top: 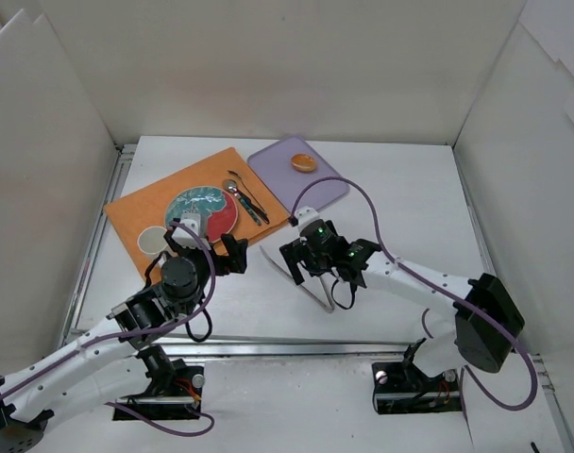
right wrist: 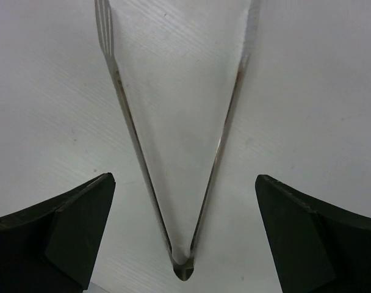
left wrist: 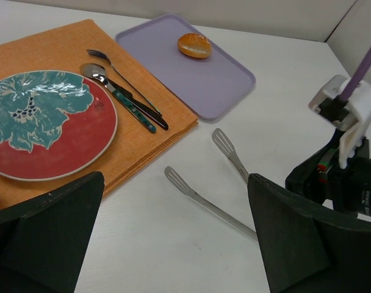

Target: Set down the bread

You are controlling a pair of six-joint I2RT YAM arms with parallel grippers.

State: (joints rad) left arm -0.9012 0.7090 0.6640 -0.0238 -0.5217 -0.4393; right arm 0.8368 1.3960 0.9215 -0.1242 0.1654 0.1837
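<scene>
The bread [top: 305, 162] is a small golden bun with a browner top. It lies on a lavender tray [top: 285, 158] at the back, and also shows in the left wrist view [left wrist: 194, 44]. Metal tongs [top: 311, 291] lie spread open on the white table. My right gripper [top: 327, 269] hovers open over them, one finger on each side of their hinge end [right wrist: 184, 268]. My left gripper [top: 204, 247] is open and empty near the front edge of the orange placemat [top: 145, 203]. The tongs [left wrist: 201, 201] show ahead of it.
A red and teal plate [top: 200, 211], a white cup [top: 155, 242] and a spoon, fork and knife [top: 244, 198] lie on the placemat. White walls enclose the table on three sides. The right arm [left wrist: 344, 165] stands at the right of the left wrist view.
</scene>
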